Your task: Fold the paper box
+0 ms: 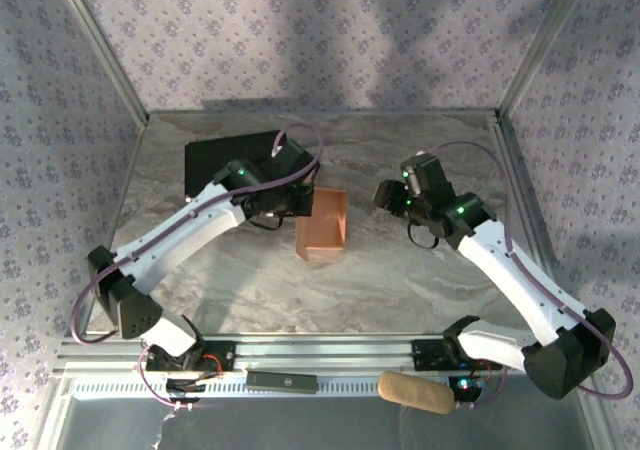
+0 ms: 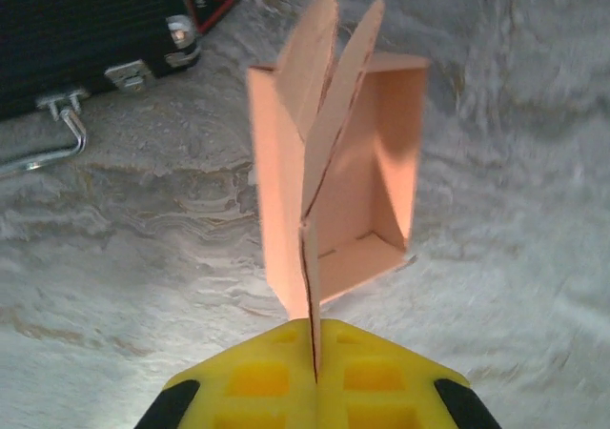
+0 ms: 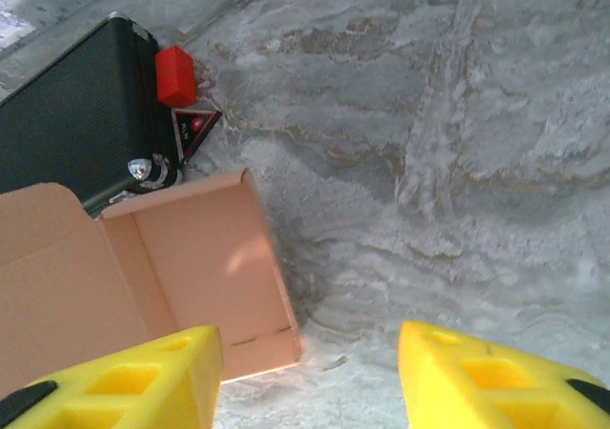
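Observation:
The salmon-orange paper box stands partly folded in the middle of the table, its open side up. In the left wrist view the paper box shows its hollow inside, and a thin flap runs down between the yellow pads. My left gripper is shut on that flap, at the box's left wall. My right gripper hangs to the right of the box, apart from it. Its yellow fingers stand open over bare table, with the paper box at their left.
A black case with metal latches lies at the back left, close behind the box. A red block sits beside it. A tan oblong pad and a small dark bar rest on the rail at the near edge.

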`<state>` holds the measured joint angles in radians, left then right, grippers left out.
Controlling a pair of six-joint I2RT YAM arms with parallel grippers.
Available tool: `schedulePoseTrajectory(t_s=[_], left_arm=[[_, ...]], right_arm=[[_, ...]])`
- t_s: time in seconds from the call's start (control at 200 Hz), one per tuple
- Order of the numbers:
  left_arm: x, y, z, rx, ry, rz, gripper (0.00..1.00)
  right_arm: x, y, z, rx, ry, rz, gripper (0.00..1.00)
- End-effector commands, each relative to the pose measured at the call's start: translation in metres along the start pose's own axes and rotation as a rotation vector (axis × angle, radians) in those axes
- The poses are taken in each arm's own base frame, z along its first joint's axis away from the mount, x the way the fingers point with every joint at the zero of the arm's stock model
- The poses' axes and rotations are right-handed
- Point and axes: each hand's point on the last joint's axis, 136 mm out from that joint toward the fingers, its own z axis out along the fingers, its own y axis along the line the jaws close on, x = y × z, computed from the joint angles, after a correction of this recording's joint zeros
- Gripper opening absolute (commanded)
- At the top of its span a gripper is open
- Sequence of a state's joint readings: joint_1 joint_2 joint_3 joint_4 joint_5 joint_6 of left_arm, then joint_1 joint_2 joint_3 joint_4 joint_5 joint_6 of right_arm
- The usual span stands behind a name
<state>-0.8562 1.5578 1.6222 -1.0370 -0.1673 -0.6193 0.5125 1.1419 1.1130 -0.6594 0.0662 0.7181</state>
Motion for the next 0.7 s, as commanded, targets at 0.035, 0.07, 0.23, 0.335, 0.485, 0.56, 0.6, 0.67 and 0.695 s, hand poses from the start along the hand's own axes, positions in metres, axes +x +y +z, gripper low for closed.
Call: schedulePoseTrajectory(t_s=[0.035,0.07,0.23,0.335,0.485,0.56,0.6,0.67,0.695], left_arm=[[0.018,-0.021,-0.007,0.091,0.174,0.365,0.00],[0.019,-0.020,-0.004,0.080,0.207,0.419,0.00],[0.021,-0.021,0.009,0.041,0.349,0.645,0.00],[0.018,-0.010,0.024,-0.060,0.409,0.823,0.00],[-0.004,-0.014,0.039,-0.123,0.372,1.013,0.00],[-0.015,-0.020,0.044,-0.115,0.334,1.090,0.00],[-0.016,-0.023,0.046,-0.101,0.324,1.130,0.00],[-0.019,-0.028,0.050,-0.080,0.305,1.172,0.00],[-0.021,-0.029,0.051,-0.082,0.301,1.183,0.00]], right_arm=[[-0.001,0.026,-0.008,-0.195,-0.002,-0.230,0.49],[-0.002,0.030,-0.011,-0.233,-0.012,-0.263,0.50],[-0.002,0.038,-0.014,-0.321,-0.069,-0.370,0.49],[-0.003,0.030,-0.011,-0.315,-0.089,-0.383,0.48],[0.004,0.018,0.003,-0.317,-0.074,-0.382,0.46],[0.011,0.009,0.014,-0.300,-0.055,-0.369,0.45],[0.015,0.004,0.020,-0.295,-0.038,-0.358,0.45],[0.022,-0.001,0.029,-0.293,-0.014,-0.342,0.45],[0.024,-0.004,0.032,-0.288,-0.005,-0.334,0.45]])
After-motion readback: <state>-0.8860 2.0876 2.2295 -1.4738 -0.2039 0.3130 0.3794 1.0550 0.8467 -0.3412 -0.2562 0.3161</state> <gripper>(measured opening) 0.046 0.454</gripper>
